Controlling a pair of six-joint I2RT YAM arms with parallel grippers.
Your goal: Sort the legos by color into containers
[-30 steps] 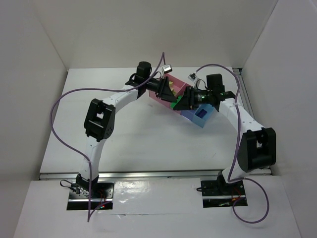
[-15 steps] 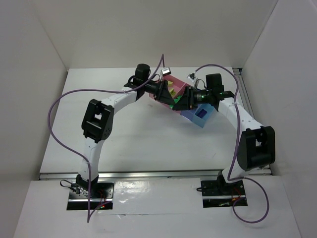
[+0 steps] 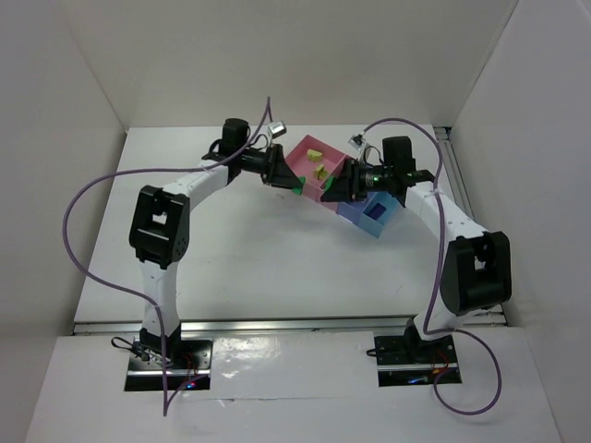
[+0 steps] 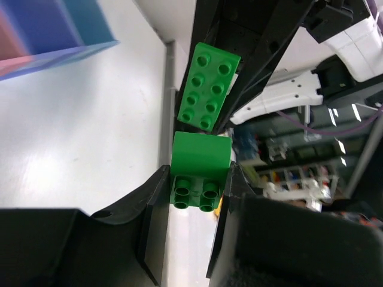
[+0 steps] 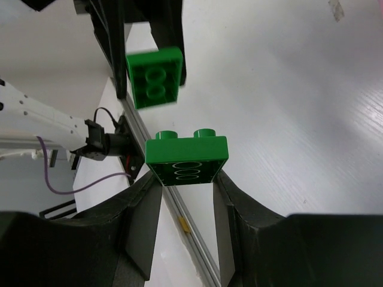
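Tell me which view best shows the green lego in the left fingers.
Left wrist: the green lego sits close, pinched between the left fingers, studs visible. Right wrist shows its underside farther off; top external gives only a green speck.

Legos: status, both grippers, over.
Both shut: left gripper on small green lego, right gripper on long green lego. Legos apart, neither in a tray. Nothing seen in the way.

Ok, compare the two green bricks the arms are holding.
Size: the right brick is longer, with eight studs and three rings underneath; the left brick is shorter, with two rings. Holder: right fingers clamp one, left fingers the other. Both are bright green, studs facing the same way.
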